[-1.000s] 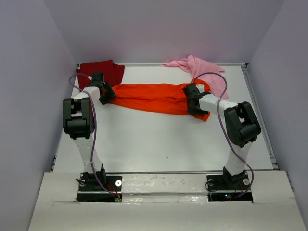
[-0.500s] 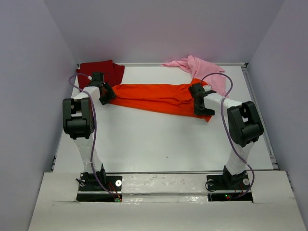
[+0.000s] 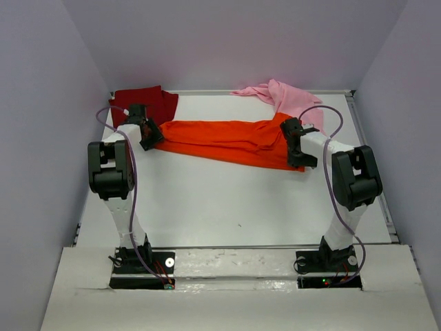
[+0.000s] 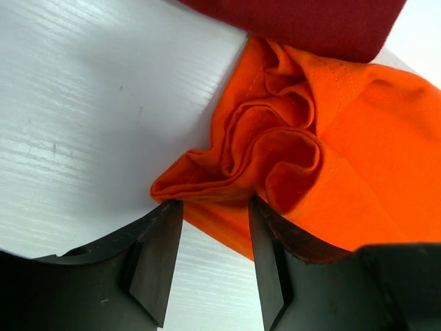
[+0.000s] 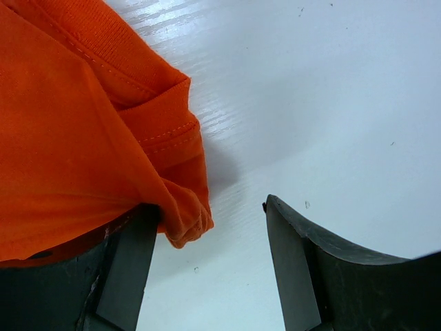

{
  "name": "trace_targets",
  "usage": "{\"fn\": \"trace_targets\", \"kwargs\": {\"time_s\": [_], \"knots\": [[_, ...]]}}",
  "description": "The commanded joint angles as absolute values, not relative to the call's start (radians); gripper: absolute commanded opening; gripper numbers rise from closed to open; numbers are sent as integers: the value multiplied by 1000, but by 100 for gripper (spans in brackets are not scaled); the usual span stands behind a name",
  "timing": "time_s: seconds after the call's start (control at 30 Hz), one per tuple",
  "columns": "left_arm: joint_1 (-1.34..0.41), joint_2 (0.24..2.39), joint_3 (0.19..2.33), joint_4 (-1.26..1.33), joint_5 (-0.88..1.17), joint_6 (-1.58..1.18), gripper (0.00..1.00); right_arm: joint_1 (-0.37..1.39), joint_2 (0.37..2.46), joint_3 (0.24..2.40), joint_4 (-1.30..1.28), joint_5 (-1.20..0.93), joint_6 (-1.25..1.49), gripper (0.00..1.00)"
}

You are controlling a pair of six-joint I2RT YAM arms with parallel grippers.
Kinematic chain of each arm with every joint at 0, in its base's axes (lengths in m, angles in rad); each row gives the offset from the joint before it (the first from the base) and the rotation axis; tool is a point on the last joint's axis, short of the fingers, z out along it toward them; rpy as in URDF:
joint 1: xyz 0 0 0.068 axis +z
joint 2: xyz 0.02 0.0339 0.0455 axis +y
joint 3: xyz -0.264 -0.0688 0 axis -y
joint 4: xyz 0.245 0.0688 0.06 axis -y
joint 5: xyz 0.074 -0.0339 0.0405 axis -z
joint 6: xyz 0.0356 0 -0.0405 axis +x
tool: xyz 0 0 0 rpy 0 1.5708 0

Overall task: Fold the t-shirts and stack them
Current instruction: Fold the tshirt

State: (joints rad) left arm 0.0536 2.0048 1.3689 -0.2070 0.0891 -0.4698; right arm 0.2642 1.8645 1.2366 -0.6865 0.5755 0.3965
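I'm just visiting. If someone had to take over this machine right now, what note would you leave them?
Left gripper: open, at the bunched left end of the orange t-shirt.
Right gripper: open, at its right end.
Dark red t-shirt: far left corner. Pink t-shirt: crumpled, far right.
Done: orange one lies in a long band across the table.
Left: finish folding, stack all three.

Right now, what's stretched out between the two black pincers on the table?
The bright orange cloth t-shirt lies bunched lengthwise between the left gripper and the right gripper, one end at each. The top external view shows it best.
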Motion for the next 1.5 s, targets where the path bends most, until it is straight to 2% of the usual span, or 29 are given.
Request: {"fn": "trace_targets", "kwargs": {"time_s": [0.0, 0.37, 0.47, 0.67, 0.9, 1.0, 1.17, 1.47], "knots": [[94, 1954, 1333, -255, -49, -420, 57, 241, 1845, 1235, -758, 644, 377, 68], [83, 1902, 1293, -258, -147, -405, 57, 232, 1887, 1272, -764, 690, 379, 68], [83, 1913, 1296, -258, -112, -407, 57, 222, 1858, 1275, -765, 689, 385, 68], [77, 1847, 1307, -250, -66, -426, 57, 245, 1709, 1253, -697, 549, 351, 66], [9, 1704, 1319, -230, -17, -420, 57, 287, 1624, 1341, -692, 411, 291, 68], [3, 1709, 1313, -216, -5, -425, 57, 298, 1666, 1384, -684, 371, 296, 70], [5, 1766, 1307, -166, 179, -463, 57, 318, 1793, 1433, -631, 342, 311, 70], [5, 1861, 1331, -152, 173, -471, 56, 327, 1928, 1460, -569, 337, 319, 70]]}}
